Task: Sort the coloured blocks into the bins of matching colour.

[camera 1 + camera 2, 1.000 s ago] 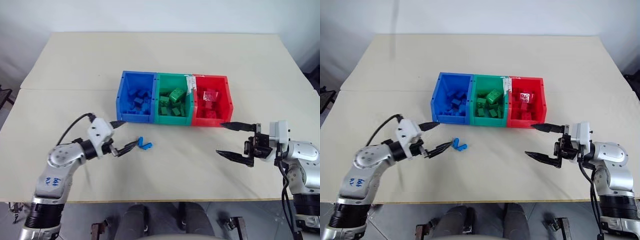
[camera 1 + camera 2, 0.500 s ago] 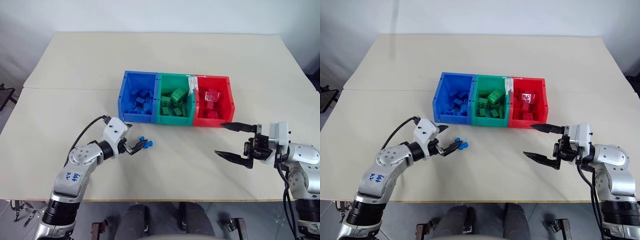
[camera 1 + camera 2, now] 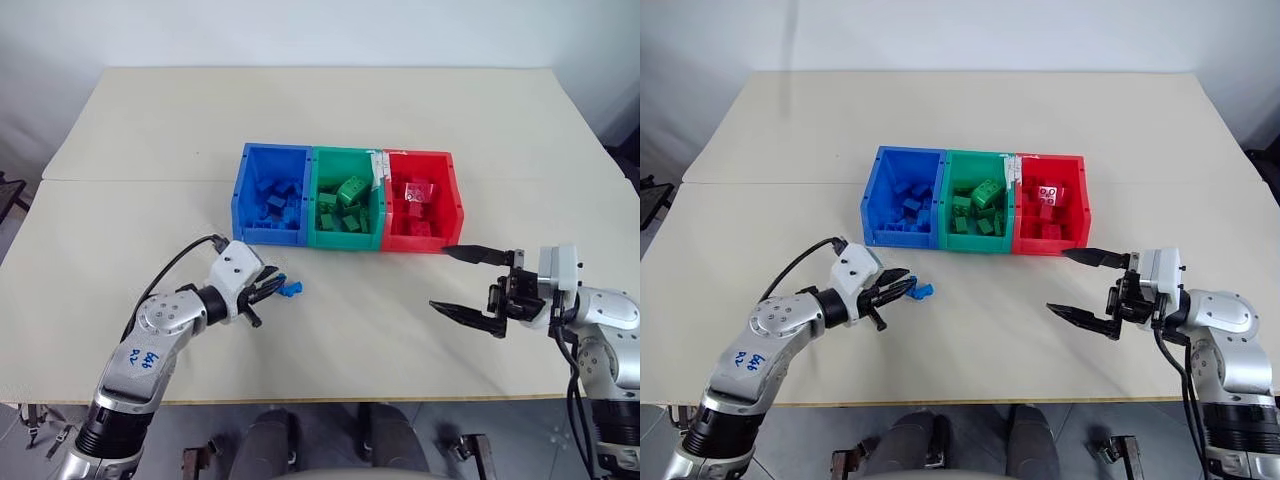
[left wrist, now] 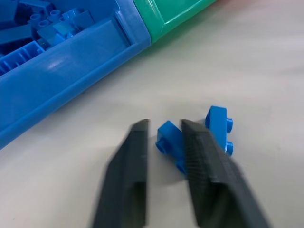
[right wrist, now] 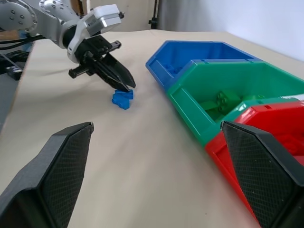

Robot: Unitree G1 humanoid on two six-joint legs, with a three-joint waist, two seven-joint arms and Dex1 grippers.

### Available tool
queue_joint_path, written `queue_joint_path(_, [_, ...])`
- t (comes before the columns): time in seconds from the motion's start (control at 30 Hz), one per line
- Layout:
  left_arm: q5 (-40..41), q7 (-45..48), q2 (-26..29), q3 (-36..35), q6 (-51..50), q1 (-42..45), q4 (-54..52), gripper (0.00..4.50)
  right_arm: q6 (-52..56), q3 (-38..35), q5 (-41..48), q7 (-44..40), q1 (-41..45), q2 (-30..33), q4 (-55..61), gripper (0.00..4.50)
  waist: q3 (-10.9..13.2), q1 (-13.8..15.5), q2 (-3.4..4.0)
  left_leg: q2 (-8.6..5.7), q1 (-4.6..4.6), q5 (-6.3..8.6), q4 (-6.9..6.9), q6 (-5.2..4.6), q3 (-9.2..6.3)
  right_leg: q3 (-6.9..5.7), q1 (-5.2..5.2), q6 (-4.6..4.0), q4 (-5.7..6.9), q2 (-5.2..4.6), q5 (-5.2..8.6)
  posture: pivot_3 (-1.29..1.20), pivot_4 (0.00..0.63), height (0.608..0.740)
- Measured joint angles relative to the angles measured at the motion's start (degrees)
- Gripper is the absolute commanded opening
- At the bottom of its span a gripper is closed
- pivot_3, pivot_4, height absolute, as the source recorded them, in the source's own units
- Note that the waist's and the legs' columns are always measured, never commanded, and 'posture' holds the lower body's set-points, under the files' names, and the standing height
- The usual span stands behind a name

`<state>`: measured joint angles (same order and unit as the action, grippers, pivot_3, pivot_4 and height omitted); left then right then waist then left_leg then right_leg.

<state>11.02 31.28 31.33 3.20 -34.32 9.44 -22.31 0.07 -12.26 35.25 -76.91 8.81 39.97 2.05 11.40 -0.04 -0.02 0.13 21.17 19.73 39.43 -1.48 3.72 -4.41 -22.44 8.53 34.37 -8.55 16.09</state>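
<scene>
behind the left tool (image 4: pixel 164 137), a blue block (image 4: pixel 170 144) sits half hidden.

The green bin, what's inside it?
The green bin holds a pile of green blocks. The ones on top show; whatever lies under them on the bin's floor is covered.

Glossy moulded plastic on the bins (image 3: pixel 345 240), with soft highlights along the blue wall. Same smooth, shiny plastic on the blue bricks (image 4: pixel 172 142), studded. Matt, pale and even across the table (image 3: pixel 330 330). Dull black on the fingers (image 4: pixel 205 156), pads textured in a fine crosshatch. Brushed silvery metal along the arms (image 3: pixel 160 325).
</scene>
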Motion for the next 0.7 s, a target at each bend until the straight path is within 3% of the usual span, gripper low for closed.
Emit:
queue_joint_path(0.23, [0.51,0.67,0.14,-1.07,2.05,-0.93,0.6,0.88,0.17,0.01,0.01,-0.4,1.23,0.0,-0.02,4.5,-0.01,0.04,0.03,0.0,0.0,0.01,0.0,0.02,-0.01,0.01,-0.02,-0.03,0.02,-0.03,-0.01,0.0,0.15,0.74])
queue_joint_path(0.4, [1.62,3.17,-1.08,-2.71,8.74,-1.02,4.4,2.08,0.16,0.06,-0.04,-0.52,1.4,0.0,-0.18,4.5,-0.01,0.12,0.02,-0.02,0.11,0.01,-0.03,0.01,-0.02,-0.03,-0.08,-0.04,0.02,-0.04,-0.01,0.0,0.15,0.74])
queue_joint_path(0.53, [1.76,11.13,3.27,-1.6,16.71,-0.13,5.45,3.33,0.11,0.15,-0.1,-0.52,1.64,-0.01,-0.27,4.5,-0.01,0.14,0.02,-0.04,0.12,0.02,-0.12,0.0,-0.01,-0.04,-0.09,-0.04,0.01,-0.04,-0.01,0.0,0.15,0.74])
queue_joint_path(0.7, [0.93,14.82,3.86,2.07,17.52,3.27,6.69,3.33,0.01,0.17,-0.2,-0.5,1.77,-0.01,-0.37,4.5,-0.01,0.16,0.02,-0.06,0.13,0.03,-0.16,-0.02,-0.01,-0.06,-0.07,-0.03,-0.02,-0.01,-0.01,0.0,0.15,0.74])
